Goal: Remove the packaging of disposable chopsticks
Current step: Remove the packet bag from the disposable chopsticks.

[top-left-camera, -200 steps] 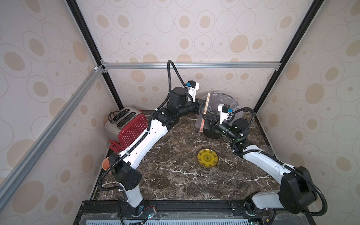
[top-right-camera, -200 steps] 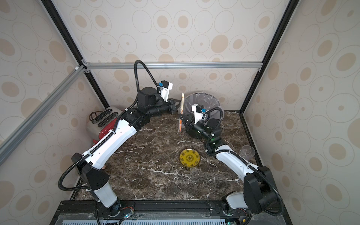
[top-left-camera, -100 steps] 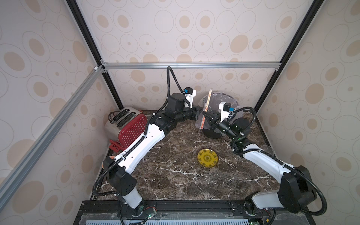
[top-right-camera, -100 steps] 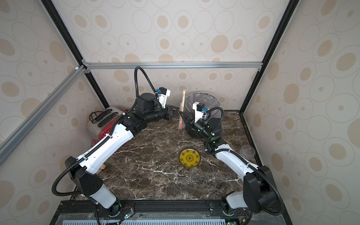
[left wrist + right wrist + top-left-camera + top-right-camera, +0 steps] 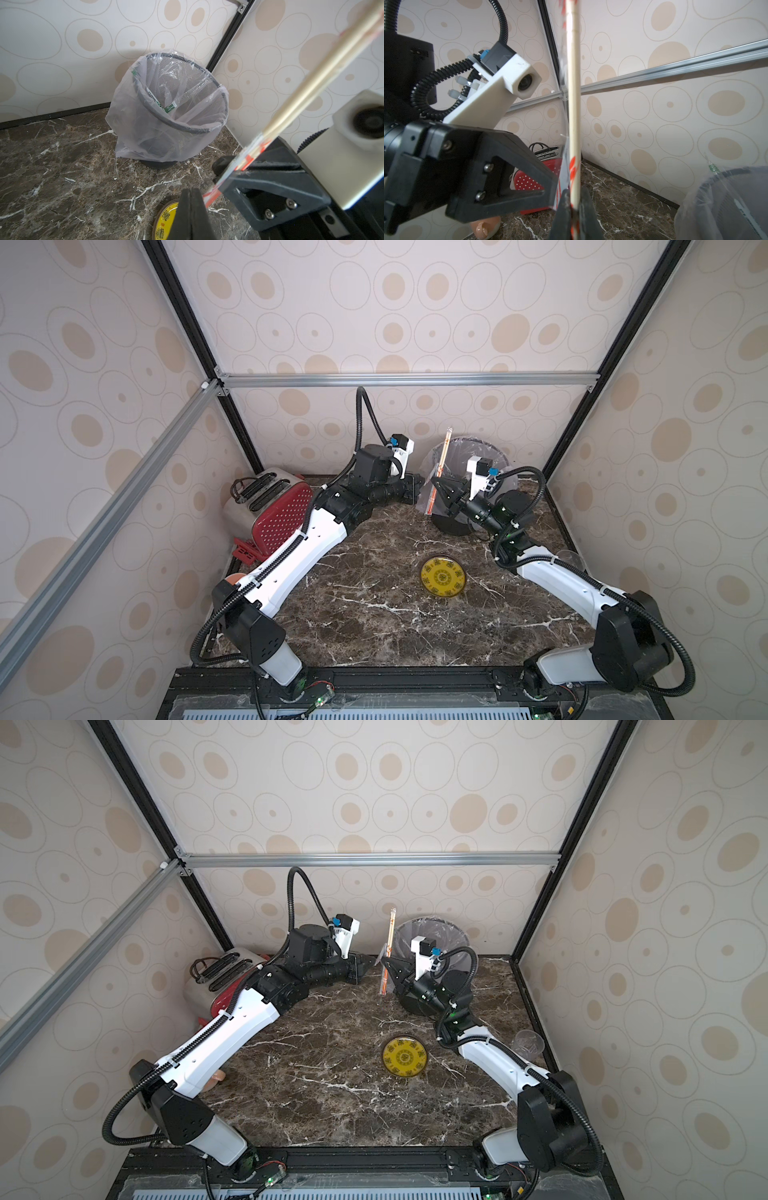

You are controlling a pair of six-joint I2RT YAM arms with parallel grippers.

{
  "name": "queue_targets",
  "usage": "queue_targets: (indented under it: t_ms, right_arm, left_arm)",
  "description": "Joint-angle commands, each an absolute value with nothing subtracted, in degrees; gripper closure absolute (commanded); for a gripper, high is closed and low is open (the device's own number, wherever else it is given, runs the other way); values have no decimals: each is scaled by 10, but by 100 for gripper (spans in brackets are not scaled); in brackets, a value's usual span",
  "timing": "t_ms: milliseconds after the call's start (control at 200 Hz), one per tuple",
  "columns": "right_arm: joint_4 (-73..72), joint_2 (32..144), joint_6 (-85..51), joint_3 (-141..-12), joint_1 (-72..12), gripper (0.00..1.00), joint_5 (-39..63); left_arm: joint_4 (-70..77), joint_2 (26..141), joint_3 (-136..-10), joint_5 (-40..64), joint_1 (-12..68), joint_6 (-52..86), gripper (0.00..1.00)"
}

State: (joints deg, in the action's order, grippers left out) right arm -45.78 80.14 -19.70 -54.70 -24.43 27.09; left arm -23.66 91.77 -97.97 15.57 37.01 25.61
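Observation:
The disposable chopsticks (image 5: 442,454) stand nearly upright in front of the bin, pale wood bare along their upper length in the left wrist view (image 5: 301,97). The packaging (image 5: 383,984), clear with orange-red stripes, covers their lower part and the top end. My right gripper (image 5: 574,205) is shut on the chopsticks through the packaging (image 5: 572,166), as both top views show (image 5: 435,480). My left gripper (image 5: 191,199) is shut, its tip against the striped lower end of the packaging (image 5: 209,196). A flap of the packaging is pinched between its jaws. It sits just left of the sticks (image 5: 370,961).
A grey mesh bin (image 5: 182,126) lined with a clear bag stands in the back right corner. A yellow disc (image 5: 443,576) lies on the marble table (image 5: 374,614). A red toaster (image 5: 274,506) is at the back left, a clear cup (image 5: 528,1044) by the right wall.
My left gripper has drawn back to the left and lower from the sleeve's upper part. The right gripper has lifted the chopsticks slightly and shifted them toward the bin.

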Motion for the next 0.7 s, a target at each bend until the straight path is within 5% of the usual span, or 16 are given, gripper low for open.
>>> queue_targets:
  t_ms: [0, 180, 230, 255, 421, 696]
  right_arm:
    - [-489, 800, -211, -554, -250, 100, 279]
    - [-486, 798, -213, -553, -250, 100, 288]
    - [-486, 798, -217, -552, -250, 100, 292]
    - [-487, 799, -221, -552, -249, 100, 293]
    - [-501, 794, -243, -550, -249, 100, 289]
    - [-483, 775, -256, -567, -250, 100, 290]
  left_arm:
    - [-267, 910, -964, 161, 371, 239, 100]
    - [-259, 883, -929, 142, 371, 236, 100]
    - [-260, 879, -930, 137, 369, 233, 68]
    - [-258, 877, -931, 137, 367, 233, 61]
    - [-185, 861, -892, 202, 358, 247, 43]
    - [-109, 810, -817, 281, 335, 241, 32]
